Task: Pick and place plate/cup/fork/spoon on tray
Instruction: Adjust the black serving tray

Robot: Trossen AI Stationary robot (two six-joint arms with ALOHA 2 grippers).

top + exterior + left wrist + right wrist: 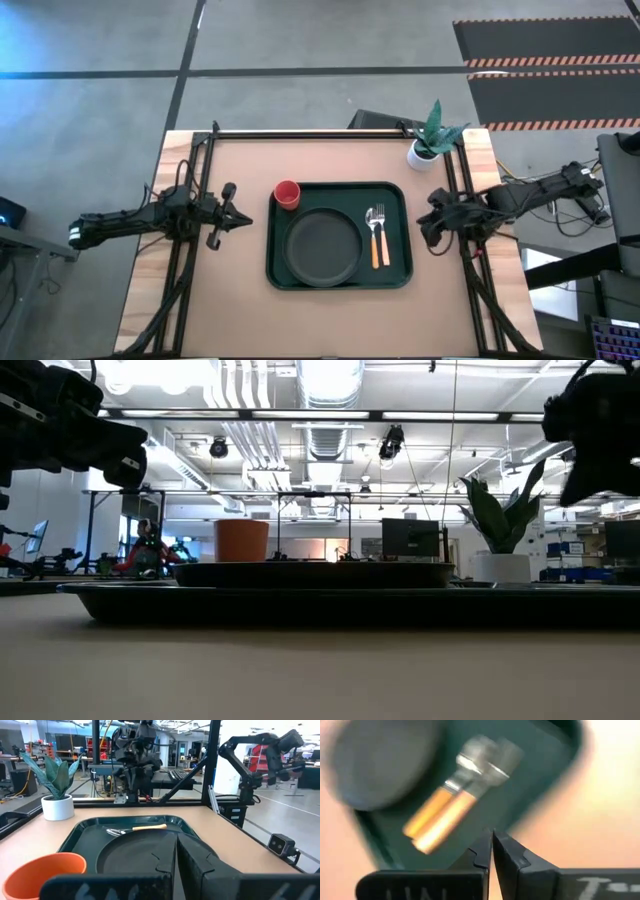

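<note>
The dark green tray (400,275) lies mid-table. On it rest the dark plate (323,247), the red cup (287,194) upright in its far left corner, and the orange-handled fork and spoon (377,236) side by side along its right side. They also show in the right wrist view (455,800). My left gripper (244,217) is shut and empty, left of the tray and above the table. My right gripper (428,226) is shut and empty, just right of the tray. In the left wrist view the cup (42,872), plate (135,852) and my shut left gripper (176,857) show.
A white pot with a green plant (428,145) stands at the table's far right, beyond the tray. Black frame rails (195,180) run along the table's left, right and far sides. Bare tabletop (230,300) lies between the tray and the left rail.
</note>
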